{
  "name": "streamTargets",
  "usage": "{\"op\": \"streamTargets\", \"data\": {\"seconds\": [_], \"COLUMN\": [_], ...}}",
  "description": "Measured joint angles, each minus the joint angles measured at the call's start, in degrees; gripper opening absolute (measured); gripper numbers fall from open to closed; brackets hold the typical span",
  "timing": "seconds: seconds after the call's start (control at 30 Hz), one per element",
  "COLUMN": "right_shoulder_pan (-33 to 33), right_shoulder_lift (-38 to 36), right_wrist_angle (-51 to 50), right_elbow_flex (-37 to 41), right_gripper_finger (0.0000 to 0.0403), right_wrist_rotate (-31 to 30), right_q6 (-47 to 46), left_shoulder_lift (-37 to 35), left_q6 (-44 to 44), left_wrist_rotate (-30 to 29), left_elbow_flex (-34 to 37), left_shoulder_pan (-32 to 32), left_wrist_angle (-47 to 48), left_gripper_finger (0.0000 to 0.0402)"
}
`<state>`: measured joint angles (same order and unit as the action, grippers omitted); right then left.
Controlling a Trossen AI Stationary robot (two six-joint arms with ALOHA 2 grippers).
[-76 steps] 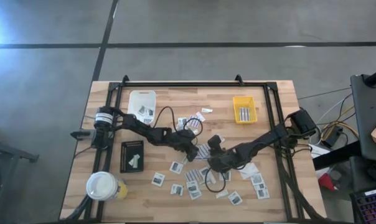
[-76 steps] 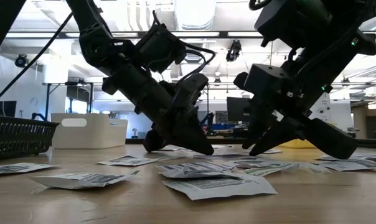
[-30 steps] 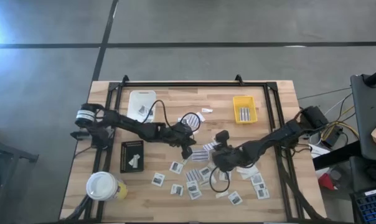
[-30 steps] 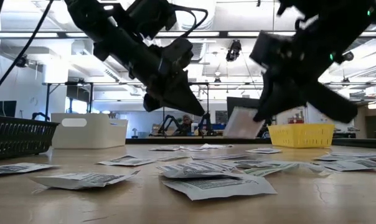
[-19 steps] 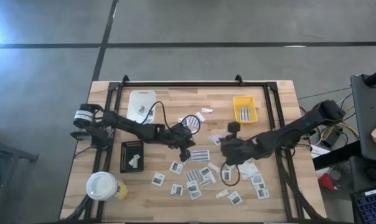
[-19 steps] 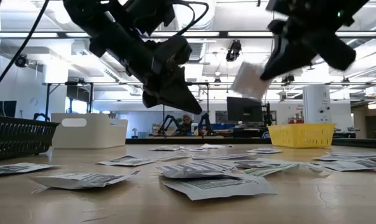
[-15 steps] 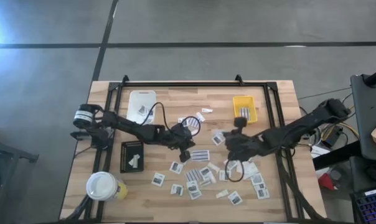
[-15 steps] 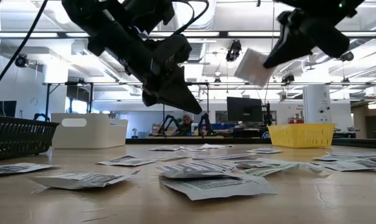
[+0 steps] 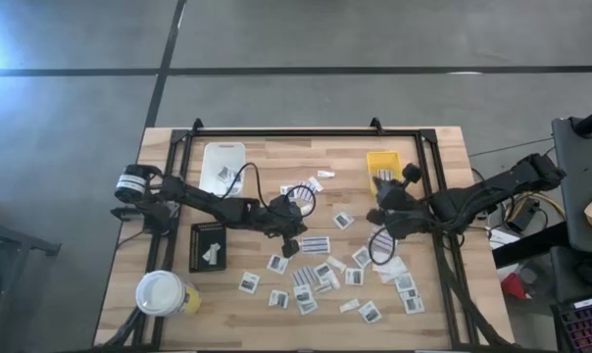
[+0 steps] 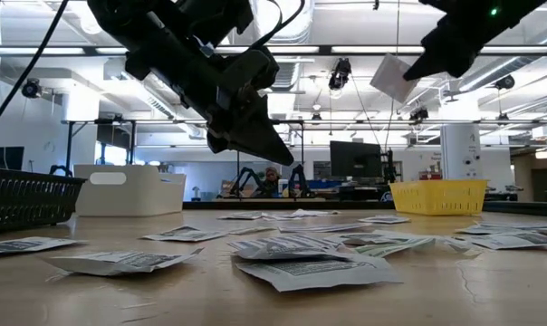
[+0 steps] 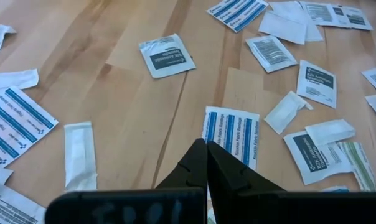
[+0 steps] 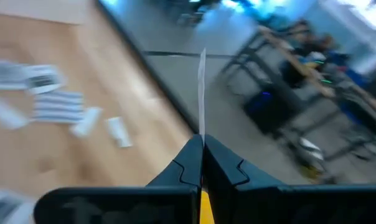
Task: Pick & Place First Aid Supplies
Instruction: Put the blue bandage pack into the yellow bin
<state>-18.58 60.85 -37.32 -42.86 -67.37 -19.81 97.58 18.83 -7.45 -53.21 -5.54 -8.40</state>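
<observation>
Right gripper (image 9: 380, 210) raised above the bench (image 9: 276, 157), just beside the yellow tray (image 9: 383, 172) at the tray's near end. Its fingers (image 12: 191, 158) are clenched on a thin white packet (image 10: 393, 77); the right wrist view shows that packet edge-on, standing straight up from between the fingertips. In the low view the packet hangs tilted high above the bench surface, clear of everything below.

Left gripper (image 9: 289, 244) held over the middle of the bench, above the scatter of supplies. Fingers (image 11: 197, 163) pressed together, nothing between them. Directly beyond the tips lies a blue-striped strip (image 11: 231, 134) flat on the wood; gripper is off the surface in the low view.

Remaining first aid supplies (image 9: 306, 279) lie loose across the centre and near part of the bench: flat white packets with dark printed patches, striped strips, a few small white pieces. A few sit in the white tray (image 9: 222, 162) at the far left and in the black tray (image 9: 209, 244). Several grey items lie in the yellow tray.

Large white-topped cup (image 9: 163, 293) stands at the near left corner.
</observation>
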Motion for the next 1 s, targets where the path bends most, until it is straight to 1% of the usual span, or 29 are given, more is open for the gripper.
{"op": "streamTargets", "data": {"seconds": [0.1,0.17,0.43,0.53,0.77,0.93,1.0], "right_shoulder_pan": [1.9,3.4,10.6,13.5,20.5,24.9,26.5], "right_shoulder_lift": [-0.1,0.0,0.3,0.3,0.3,0.3,0.3], "right_wrist_angle": [0.0,0.0,0.1,0.2,0.4,2.6,2.7], "right_elbow_flex": [1.8,3.1,7.6,8.5,9.6,9.7,9.7], "right_gripper_finger": [0.0008,0.0008,0.0008,0.0008,0.0008,0.0008,0.0008], "right_wrist_rotate": [-6.0,-8.8,-9.0,-5.8,6.5,16.2,19.0], "right_q6": [-0.9,-1.5,-2.5,-1.8,2.9,7.0,7.7], "left_shoulder_lift": [0.0,0.0,0.0,0.0,0.1,0.1,0.1], "left_q6": [0.0,0.0,-0.9,-0.9,-0.9,-0.9,-0.9], "left_wrist_rotate": [0.0,0.0,0.0,0.0,0.0,0.0,0.0], "left_elbow_flex": [0.0,0.0,0.0,0.0,0.0,0.0,0.0], "left_shoulder_pan": [0.0,0.0,0.0,0.0,0.0,0.0,0.0], "left_wrist_angle": [0.0,0.0,0.0,0.0,0.0,-0.1,-0.1], "left_gripper_finger": [0.0002,0.0002,0.0002,0.0002,0.0002,0.0002,0.0002]}}
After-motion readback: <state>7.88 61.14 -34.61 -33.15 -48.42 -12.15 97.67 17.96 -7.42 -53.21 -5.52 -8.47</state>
